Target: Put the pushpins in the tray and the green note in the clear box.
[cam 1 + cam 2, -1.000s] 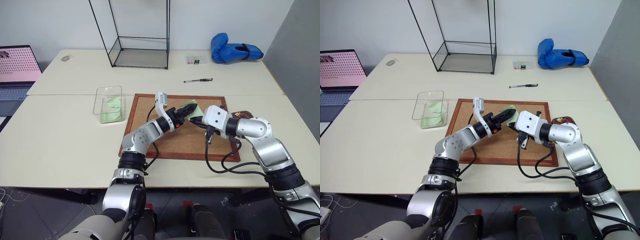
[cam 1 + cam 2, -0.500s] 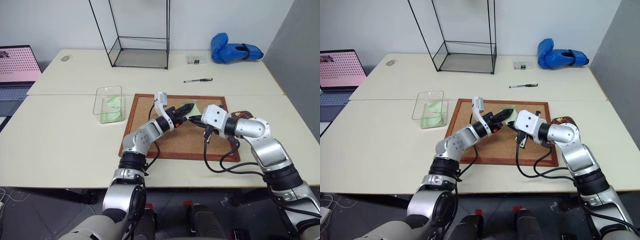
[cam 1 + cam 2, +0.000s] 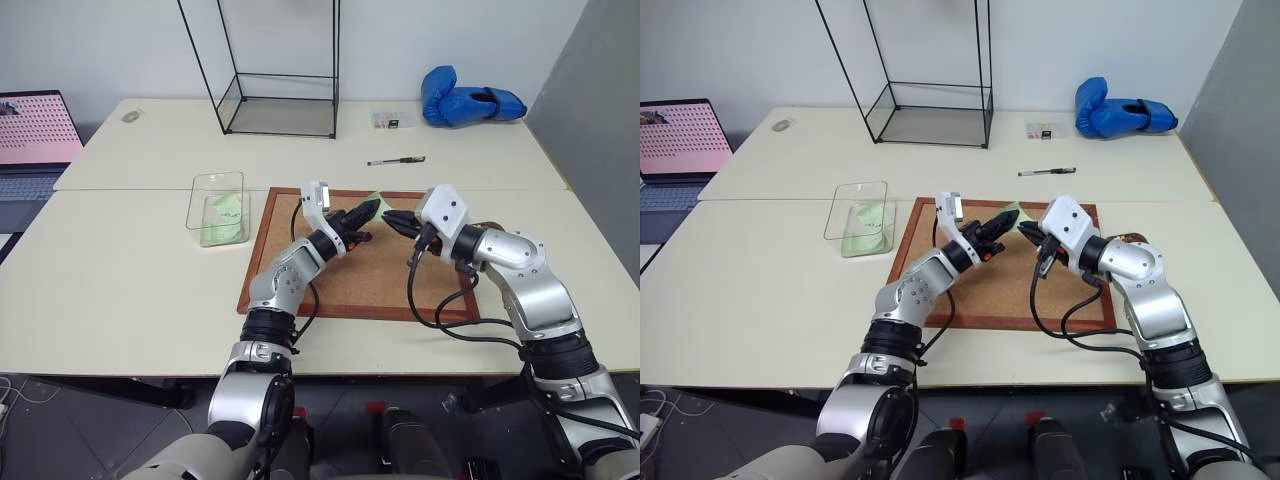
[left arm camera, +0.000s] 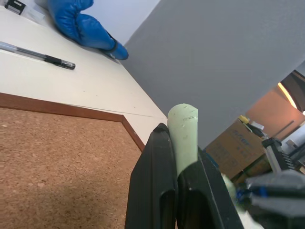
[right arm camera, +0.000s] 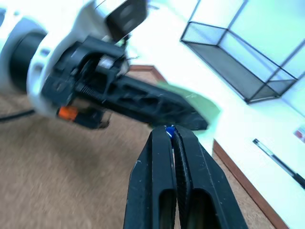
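The green note (image 4: 183,128) stands pinched between the black fingers of my left gripper (image 3: 366,210), held in the air well above the cork board (image 3: 345,275). My right gripper (image 3: 388,218) meets it tip to tip from the right and is shut on a tiny blue pushpin (image 5: 168,129), right beside the note (image 5: 202,102). The dark brown tray (image 3: 489,228) lies at the board's right edge, mostly hidden behind my right arm. To the board's left sits the clear box (image 3: 218,187), with a pale green slip inside.
A tall black wire-framed glass case (image 3: 280,100) stands at the back of the table. A pen (image 3: 396,160), a small packet (image 3: 392,119) and a blue boxing glove (image 3: 470,104) lie at the back right. A laptop (image 3: 30,140) is at the far left.
My left gripper closed on the green note already held up in the air between the two grippers. My right gripper rose a little higher above the board with the pushpin and now points level.
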Motion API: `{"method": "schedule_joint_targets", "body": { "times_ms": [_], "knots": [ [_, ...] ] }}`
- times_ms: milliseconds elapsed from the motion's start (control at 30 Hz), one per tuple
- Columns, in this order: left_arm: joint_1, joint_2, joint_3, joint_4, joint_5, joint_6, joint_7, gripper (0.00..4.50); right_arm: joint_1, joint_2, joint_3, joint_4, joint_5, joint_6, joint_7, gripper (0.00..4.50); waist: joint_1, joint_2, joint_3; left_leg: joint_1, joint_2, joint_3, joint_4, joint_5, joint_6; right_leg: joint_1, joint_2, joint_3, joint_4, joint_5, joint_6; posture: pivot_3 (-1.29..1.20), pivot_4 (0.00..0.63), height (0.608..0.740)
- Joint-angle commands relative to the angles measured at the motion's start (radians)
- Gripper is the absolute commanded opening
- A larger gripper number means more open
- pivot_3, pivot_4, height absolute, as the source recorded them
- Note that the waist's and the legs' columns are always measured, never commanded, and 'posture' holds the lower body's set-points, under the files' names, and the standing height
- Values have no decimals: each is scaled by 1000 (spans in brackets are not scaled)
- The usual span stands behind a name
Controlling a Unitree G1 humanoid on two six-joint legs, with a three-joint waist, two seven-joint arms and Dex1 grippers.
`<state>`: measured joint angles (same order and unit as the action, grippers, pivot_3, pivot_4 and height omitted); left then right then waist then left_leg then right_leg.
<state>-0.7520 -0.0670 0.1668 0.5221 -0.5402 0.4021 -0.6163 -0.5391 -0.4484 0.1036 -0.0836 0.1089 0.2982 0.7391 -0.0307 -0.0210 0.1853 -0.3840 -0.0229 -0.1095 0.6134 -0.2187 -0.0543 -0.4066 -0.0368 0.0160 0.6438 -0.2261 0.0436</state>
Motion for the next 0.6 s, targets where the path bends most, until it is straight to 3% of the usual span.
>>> {"method": "schedule_joint_targets", "body": {
  "times_ms": [33, 433, 600],
  "knots": [
    [-13, -3, 15, 4, 11, -57, 21, 37, -9, 18, -61, -43, 54, 45, -42, 0, 0, 0, 0, 0, 0, 0, 0, 0, 0, 0, 0, 0, 0, 0, 0, 0, 150, 740],
    [-19, -9, 31, 15, 8, -93, 41, 37, -7, 67, -148, -72, 168, 172, -128, 0, 0, 0, 0, 0, 0, 0, 0, 0, 0, 0, 0, 0, 0, 0, 0, 0, 150, 740],
    [9, 11, 0, -51, 22, -67, 25, 37, 48, -25, -216, -47, 139, 186, -159, 0, 1, 0, 0, -1, 0, 0, 0, 0, 0, 0, 0, 0, 0, 0, 0, 0, 150, 740]
  ]
}}
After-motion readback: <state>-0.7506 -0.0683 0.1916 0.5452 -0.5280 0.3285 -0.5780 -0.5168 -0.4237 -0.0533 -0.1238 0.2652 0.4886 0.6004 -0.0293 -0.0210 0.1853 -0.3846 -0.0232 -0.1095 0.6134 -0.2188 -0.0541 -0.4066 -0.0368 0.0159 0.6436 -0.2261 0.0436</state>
